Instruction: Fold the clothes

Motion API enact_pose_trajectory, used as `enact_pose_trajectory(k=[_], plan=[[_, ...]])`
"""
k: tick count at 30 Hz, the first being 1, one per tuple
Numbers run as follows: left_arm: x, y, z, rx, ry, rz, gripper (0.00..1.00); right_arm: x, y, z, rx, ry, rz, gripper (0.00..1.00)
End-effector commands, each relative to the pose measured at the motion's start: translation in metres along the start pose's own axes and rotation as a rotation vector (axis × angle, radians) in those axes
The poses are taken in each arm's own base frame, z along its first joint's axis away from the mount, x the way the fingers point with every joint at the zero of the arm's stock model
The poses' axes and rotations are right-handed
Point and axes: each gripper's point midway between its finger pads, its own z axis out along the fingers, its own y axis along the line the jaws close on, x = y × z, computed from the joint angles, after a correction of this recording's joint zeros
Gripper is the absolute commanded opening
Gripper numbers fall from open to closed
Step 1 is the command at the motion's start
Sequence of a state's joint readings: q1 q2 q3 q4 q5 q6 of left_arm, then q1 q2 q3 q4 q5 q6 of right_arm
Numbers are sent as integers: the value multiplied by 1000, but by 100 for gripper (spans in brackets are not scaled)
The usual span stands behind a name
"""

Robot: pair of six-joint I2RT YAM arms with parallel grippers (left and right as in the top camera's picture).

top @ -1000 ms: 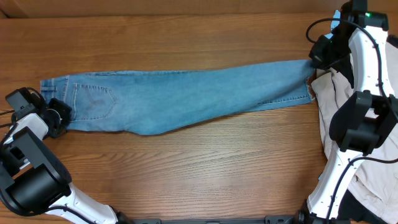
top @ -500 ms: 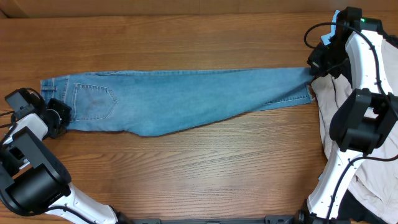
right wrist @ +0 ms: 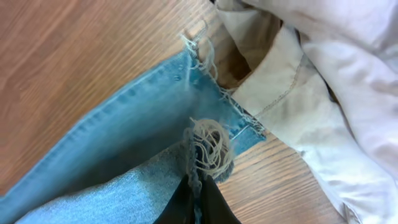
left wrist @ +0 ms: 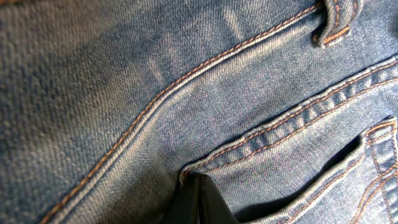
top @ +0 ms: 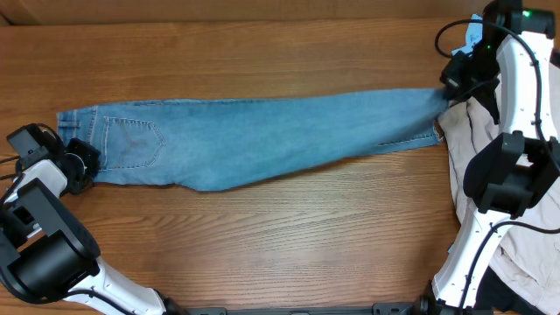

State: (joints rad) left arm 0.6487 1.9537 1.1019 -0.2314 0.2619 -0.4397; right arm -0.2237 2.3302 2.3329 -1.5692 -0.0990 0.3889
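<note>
The light-blue jeans (top: 254,140) lie stretched across the table, waist at the left, legs folded onto each other and running to the right. My left gripper (top: 79,162) is shut on the waistband edge; the left wrist view shows its dark fingers (left wrist: 200,202) pinching denim (left wrist: 155,93) beside a back pocket seam. My right gripper (top: 451,87) is shut on the frayed leg hem at the far right; the right wrist view shows its fingers (right wrist: 198,199) clamped on the frayed hem (right wrist: 208,146), lifted slightly off the wood.
A pile of beige and cream garments (top: 516,219) lies along the right edge, right next to the jeans' hems; it also shows in the right wrist view (right wrist: 323,81). Bare wooden table (top: 280,236) lies in front of and behind the jeans.
My right gripper shifted slightly left and toward me, then right again, with the hem; the upper leg end moved with it. The left arm and waist stayed still.
</note>
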Motion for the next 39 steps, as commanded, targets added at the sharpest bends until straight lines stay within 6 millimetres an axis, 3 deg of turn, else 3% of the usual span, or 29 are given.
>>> enact_pose_trajectory(k=[1, 6, 17, 21, 24, 27, 34, 39], plan=[[21, 39, 20, -118, 52, -40, 4, -16, -20, -12, 72, -77, 22, 4], [25, 40, 20, -126, 68, -43, 4, -11, -24, 1, 92, -47, 25, 4], [25, 41, 20, -129, 66, -43, 4, 9, -43, 0, 184, 31, 30, 4], [25, 41, 20, -129, 67, -43, 4, 8, -50, 26, 228, 82, 31, 5], [25, 41, 20, -129, 66, -43, 4, 2, -50, 46, 233, 93, 31, 5], [25, 41, 20, -129, 67, -43, 4, -17, -43, 65, 208, 41, 29, 4], [25, 41, 20, -129, 68, -43, 4, -52, -23, 75, 126, -93, 21, 7], [25, 41, 20, -129, 67, -43, 4, -62, -15, 83, 84, -117, 18, 7]])
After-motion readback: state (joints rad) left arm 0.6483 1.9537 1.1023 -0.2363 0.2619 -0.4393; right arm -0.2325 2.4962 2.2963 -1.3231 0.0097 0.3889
